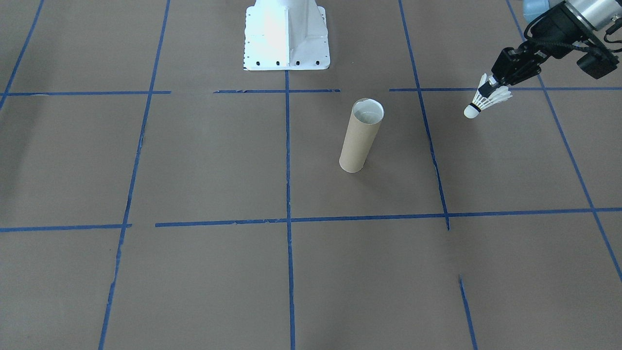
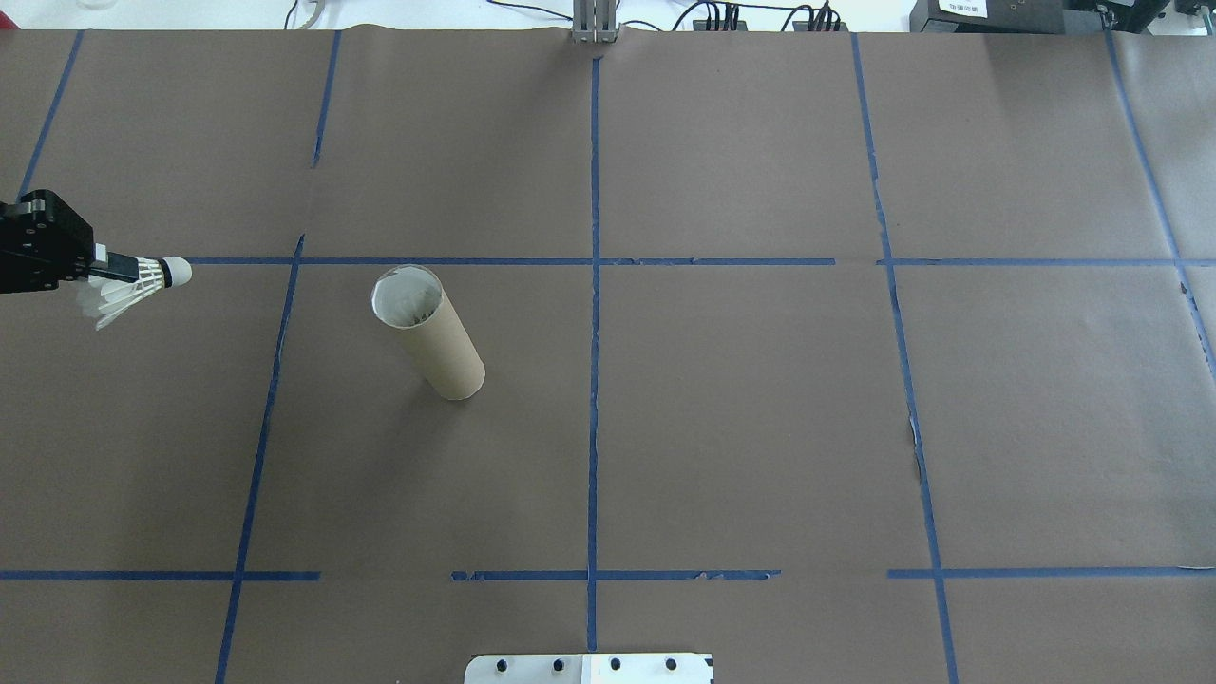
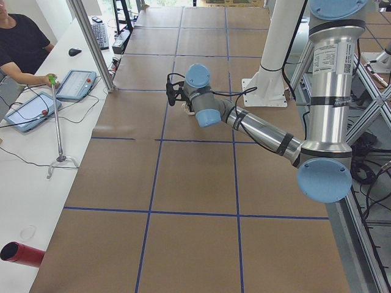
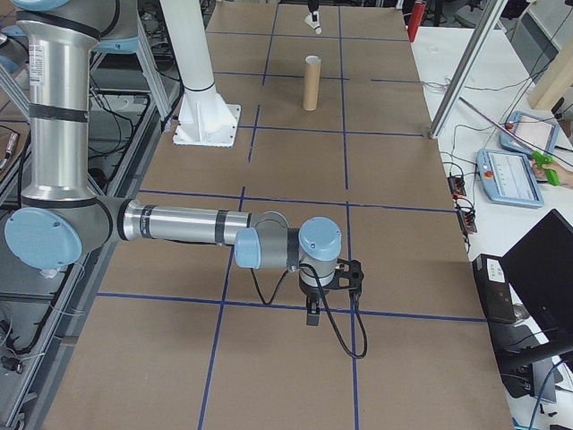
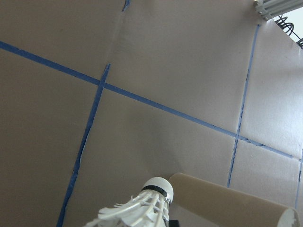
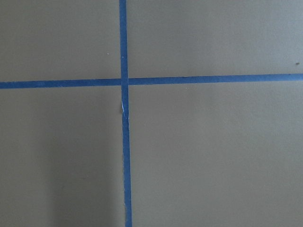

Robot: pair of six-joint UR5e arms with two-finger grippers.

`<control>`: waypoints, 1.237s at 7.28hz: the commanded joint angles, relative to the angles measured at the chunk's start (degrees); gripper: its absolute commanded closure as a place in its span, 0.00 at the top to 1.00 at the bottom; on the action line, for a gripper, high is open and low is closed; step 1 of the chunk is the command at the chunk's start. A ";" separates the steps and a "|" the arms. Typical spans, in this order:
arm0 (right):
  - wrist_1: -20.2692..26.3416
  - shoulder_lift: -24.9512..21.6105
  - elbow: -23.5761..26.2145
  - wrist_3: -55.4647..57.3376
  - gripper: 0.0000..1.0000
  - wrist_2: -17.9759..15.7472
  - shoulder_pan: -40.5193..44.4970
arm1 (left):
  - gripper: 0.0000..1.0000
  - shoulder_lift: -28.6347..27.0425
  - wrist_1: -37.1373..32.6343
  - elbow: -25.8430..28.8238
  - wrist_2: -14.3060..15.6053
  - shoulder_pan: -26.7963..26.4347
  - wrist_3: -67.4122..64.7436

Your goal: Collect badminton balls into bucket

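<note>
A white feather shuttlecock (image 1: pixel 481 103) hangs above the table, cork tip pointing toward the bucket, with my left gripper (image 1: pixel 490 86) shut on its skirt. The overhead view has the shuttlecock (image 2: pixel 142 280) and left gripper (image 2: pixel 119 269) at the far left, a grid cell away from the bucket (image 2: pixel 432 337). The bucket (image 1: pixel 359 138) is a tall tan cardboard tube standing upright, open end up, pale inside. In the left wrist view the shuttlecock (image 5: pixel 147 203) sits just ahead of the bucket (image 5: pixel 227 203). My right gripper (image 4: pixel 312 313) points down at bare table; I cannot tell whether it is open or shut.
A white post stands at the table's robot-side edge. Brown paper with blue tape lines (image 2: pixel 594 285) covers the table. A person sits at a side bench with tablets (image 3: pixel 76 84), beyond a metal post (image 3: pixel 91 43).
</note>
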 commanded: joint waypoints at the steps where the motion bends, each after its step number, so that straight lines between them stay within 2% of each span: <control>1: 0.00 0.00 0.00 0.00 1.00 0.02 0.00 | 0.00 -0.16 15.32 -10.93 0.16 -0.16 7.29; 3: 0.00 0.00 0.00 0.00 1.00 0.02 0.00 | 0.00 -0.95 18.54 -14.74 0.25 0.02 8.03; 4: 0.00 0.00 0.00 0.00 1.00 0.02 0.00 | 0.00 -3.21 19.94 -15.36 0.25 0.10 8.03; 5: 0.00 0.00 0.00 0.00 1.00 0.02 0.00 | 0.00 -6.98 22.48 -15.10 0.95 0.45 9.16; 6: 0.00 0.00 0.00 0.00 1.00 0.02 0.00 | 0.00 -9.10 25.29 -15.19 3.48 1.76 13.09; 7: 0.00 0.00 0.00 0.00 1.00 0.02 0.00 | 0.00 -13.39 31.06 -15.36 7.33 4.56 14.26; 9: 0.00 0.00 0.00 0.00 1.00 0.02 0.00 | 0.00 -29.17 53.76 -15.45 12.88 6.86 19.34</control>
